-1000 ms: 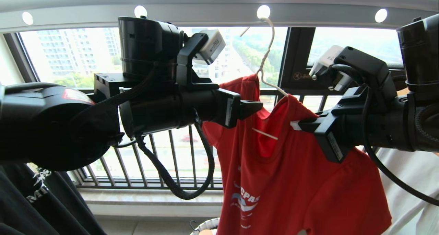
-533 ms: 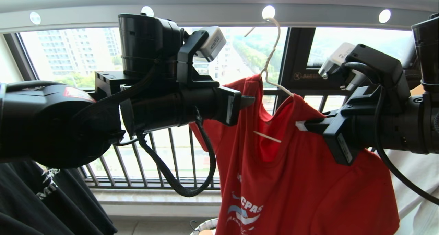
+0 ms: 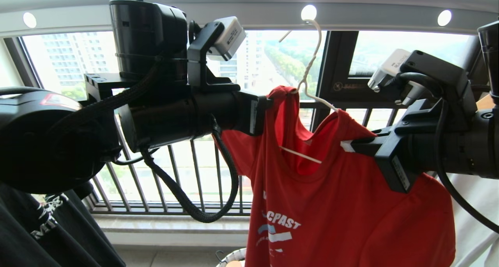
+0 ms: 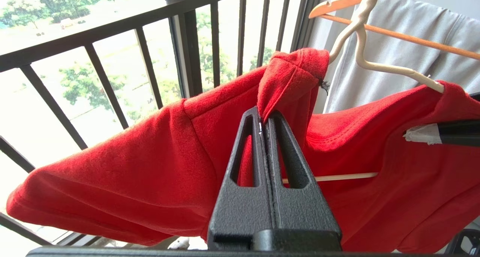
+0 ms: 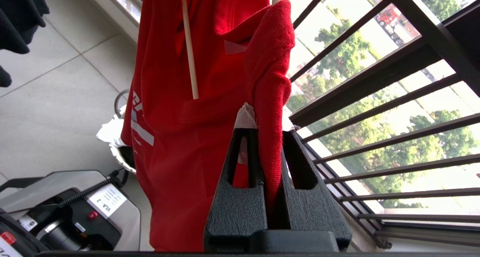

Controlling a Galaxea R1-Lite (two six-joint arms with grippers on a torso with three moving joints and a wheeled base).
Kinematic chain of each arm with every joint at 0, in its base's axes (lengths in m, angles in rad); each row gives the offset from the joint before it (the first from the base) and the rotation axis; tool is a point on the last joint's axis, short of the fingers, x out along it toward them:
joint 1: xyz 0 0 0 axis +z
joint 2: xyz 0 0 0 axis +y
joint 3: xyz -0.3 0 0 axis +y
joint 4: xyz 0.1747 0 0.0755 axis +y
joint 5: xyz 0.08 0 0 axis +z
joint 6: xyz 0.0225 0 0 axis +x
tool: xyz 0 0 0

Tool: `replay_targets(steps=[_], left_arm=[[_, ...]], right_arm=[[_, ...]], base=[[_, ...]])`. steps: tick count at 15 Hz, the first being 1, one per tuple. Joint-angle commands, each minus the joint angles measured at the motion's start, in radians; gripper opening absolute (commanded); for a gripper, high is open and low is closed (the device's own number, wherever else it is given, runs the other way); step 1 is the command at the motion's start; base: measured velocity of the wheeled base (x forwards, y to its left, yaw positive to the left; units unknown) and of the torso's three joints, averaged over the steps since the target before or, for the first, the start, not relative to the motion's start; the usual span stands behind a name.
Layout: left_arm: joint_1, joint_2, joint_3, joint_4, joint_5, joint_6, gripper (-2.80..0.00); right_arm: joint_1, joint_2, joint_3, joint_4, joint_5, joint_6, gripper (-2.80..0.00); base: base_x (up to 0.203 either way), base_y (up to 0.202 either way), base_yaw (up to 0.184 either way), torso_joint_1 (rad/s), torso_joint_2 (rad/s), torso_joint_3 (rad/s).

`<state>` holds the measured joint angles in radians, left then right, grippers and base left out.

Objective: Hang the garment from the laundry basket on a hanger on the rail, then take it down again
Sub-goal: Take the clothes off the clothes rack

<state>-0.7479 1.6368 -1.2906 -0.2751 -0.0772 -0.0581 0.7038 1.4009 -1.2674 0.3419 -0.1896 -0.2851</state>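
Red T-shirt [image 3: 335, 204] hangs on the wire hanger [image 3: 310, 76], hooked in a rail [image 3: 249, 13] hole. Left end effector [image 4: 265, 123] clamped on collar fold; right end effector [image 5: 267, 129] clamped on the other shoulder. Judgement: keep both grips level, draw left shoulder fabric outward on the hanger. Shirt's long axis vertical, collar up.

Black cylindrical left arm [image 3: 163, 115] with braided cable loop [image 3: 195, 204] beneath; white camera module [image 3: 228, 39] above; right arm [image 3: 436, 150] alike, with white-taped fingertip.
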Motion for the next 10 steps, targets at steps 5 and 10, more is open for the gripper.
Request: replay_targets(steps=[5,10], left_arm=[[0.047,-0.043,0.011,-0.004,0.004,-0.059,-2.80],[0.102,-0.037,0.013,-0.004,0.004,-0.092,-2.80]], right_arm=[[0.000,-0.002,-0.012,0.006,-0.005,-0.002,-2.80],[0.002,-0.002,-0.016,0.006,-0.010,-0.003,-2.80]], base=[[0.000,0.000,0.000,0.000,0.00,0.000],[0.000,0.000,0.000,0.000,0.00,0.000]])
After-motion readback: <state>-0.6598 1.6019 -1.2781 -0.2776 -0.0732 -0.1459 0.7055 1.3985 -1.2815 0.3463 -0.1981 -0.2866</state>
